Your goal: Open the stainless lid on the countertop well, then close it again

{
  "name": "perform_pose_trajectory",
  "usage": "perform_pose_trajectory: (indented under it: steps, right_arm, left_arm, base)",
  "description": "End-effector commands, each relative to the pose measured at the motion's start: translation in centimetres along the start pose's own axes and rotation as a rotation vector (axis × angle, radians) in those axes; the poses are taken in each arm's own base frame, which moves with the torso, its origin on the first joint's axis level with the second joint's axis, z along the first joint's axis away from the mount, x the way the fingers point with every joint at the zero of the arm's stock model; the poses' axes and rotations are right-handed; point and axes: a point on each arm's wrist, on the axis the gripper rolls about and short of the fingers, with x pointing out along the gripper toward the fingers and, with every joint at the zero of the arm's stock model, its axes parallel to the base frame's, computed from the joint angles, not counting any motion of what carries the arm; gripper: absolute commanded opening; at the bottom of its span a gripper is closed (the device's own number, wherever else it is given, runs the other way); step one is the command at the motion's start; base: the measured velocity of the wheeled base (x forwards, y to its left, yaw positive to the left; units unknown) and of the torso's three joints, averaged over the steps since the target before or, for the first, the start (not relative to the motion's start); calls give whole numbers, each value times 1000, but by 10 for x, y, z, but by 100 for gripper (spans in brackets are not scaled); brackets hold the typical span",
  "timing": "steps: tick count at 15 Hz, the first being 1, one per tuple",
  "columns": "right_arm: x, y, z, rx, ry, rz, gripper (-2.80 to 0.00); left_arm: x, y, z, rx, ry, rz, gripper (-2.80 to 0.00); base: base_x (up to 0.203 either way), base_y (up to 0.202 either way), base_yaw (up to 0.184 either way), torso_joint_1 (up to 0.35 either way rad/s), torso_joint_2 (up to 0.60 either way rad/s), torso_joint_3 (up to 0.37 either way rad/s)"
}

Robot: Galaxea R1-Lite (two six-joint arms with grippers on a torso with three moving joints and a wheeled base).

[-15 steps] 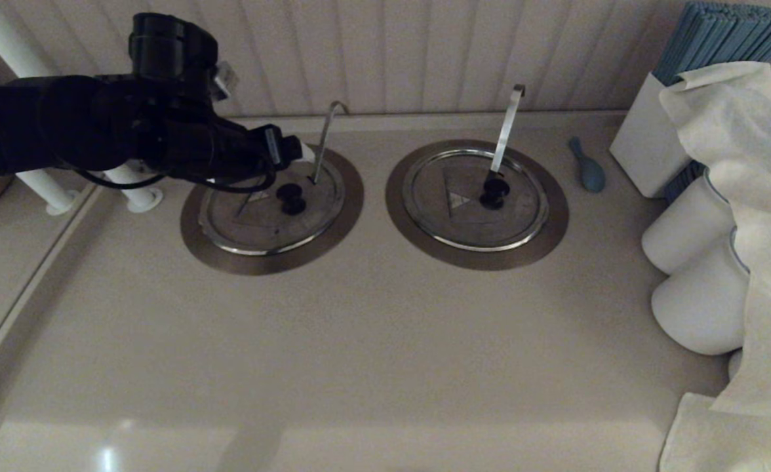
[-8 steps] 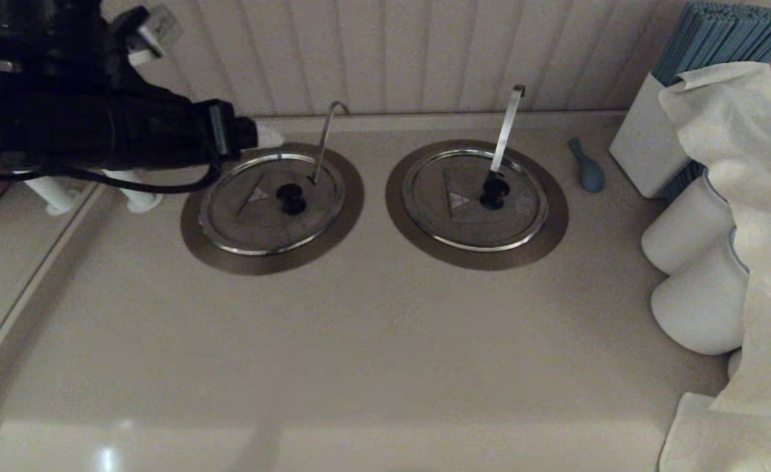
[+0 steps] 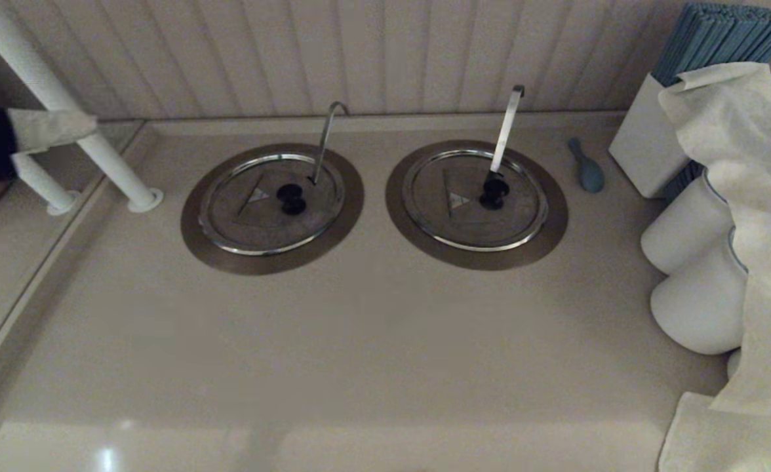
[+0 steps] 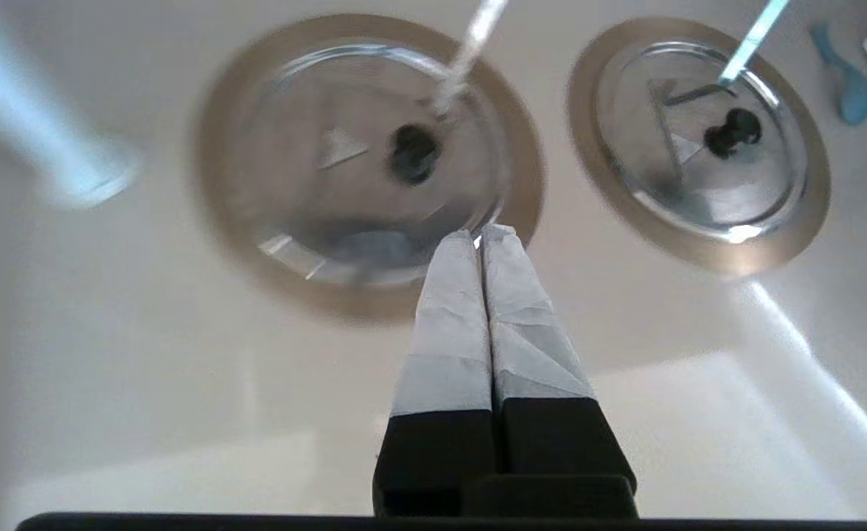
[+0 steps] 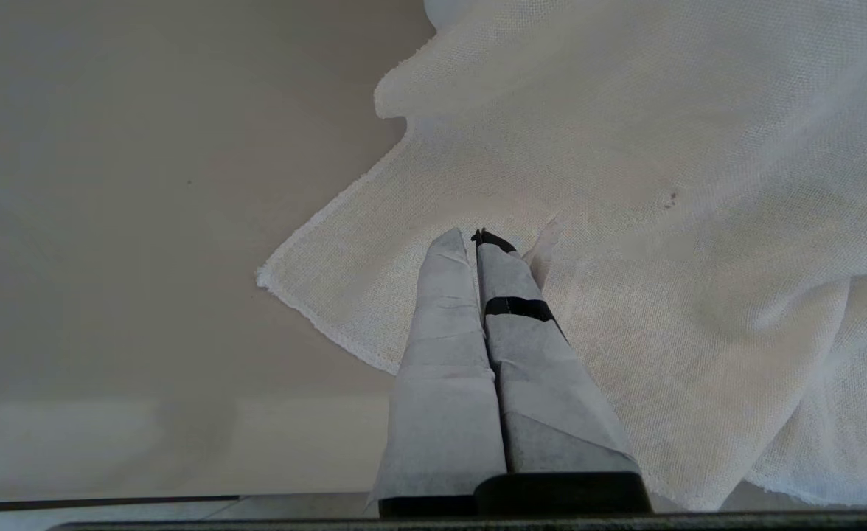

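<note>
The stainless lid (image 3: 261, 213) lies flat and closed on the left countertop well, inside the wide brushed collar (image 3: 208, 252). Its black knob (image 3: 290, 198) sits at the centre, and the thin hooked rod (image 3: 325, 141) rises from the notch behind it. My left gripper (image 3: 87, 124) is at the far left edge of the head view, well clear of the lid, shut on nothing. In the left wrist view the lid (image 4: 330, 199) lies beyond the left gripper (image 4: 481, 234). My right gripper (image 5: 470, 237) is shut over a white cloth (image 5: 625, 184) and does not show in the head view.
The twin lid (image 3: 464, 219) with a broad flat bright handle (image 3: 507, 128) lies to the right. A blue spoon (image 3: 587, 167), a white box of blue sticks (image 3: 648, 151), white jars (image 3: 687, 229) and draped cloth (image 3: 752, 196) fill the right side. White posts (image 3: 103, 164) stand at the left.
My left arm has drawn back from over the lid's far left side to the left edge of the view. The lid lies flat in its well.
</note>
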Motion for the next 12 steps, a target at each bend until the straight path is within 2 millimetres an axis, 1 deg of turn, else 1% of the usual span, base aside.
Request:
perform_pose_trajectory:
  steps: [1, 3, 5, 7, 9, 10, 11, 12]
  right_arm:
    - [0, 0, 0, 0, 0, 1, -280]
    - [0, 0, 0, 0, 1, 1, -280]
    - [0, 0, 0, 0, 1, 1, -280]
    - [0, 0, 0, 0, 0, 0, -280]
    - [0, 0, 0, 0, 1, 1, -280]
    - [0, 0, 0, 0, 1, 1, -280]
    - [0, 0, 0, 0, 0, 1, -280]
    - [0, 0, 0, 0, 0, 1, -280]
  left_arm:
    - [-64, 4, -8, -4, -114, 16, -280]
    - [-108, 9, -28, -4, -126, 95, -280]
    - [-138, 10, -43, -7, -136, 206, -280]
    - [-170, 6, -57, -8, -187, 281, -280]
    - [-201, -4, -75, 5, -254, 355, -280]
    - [-212, -7, -85, 18, -282, 369, -280]
    - [-216, -8, -98, 41, -279, 376, -280]
    - [-215, -8, -110, 73, -257, 373, -280]
  base:
    - [0, 0, 0, 0, 0, 0]
    - [0, 0, 0, 0, 0, 0]
    - [0, 0, 0, 0, 0, 0]
    - [0, 0, 0, 0, 0, 0]
    - [0, 0, 0, 0, 0, 0]
    - [0, 0, 0, 0, 0, 0]
    - [0, 0, 0, 0, 0, 0]
    - [0, 0, 0, 0, 0, 0]
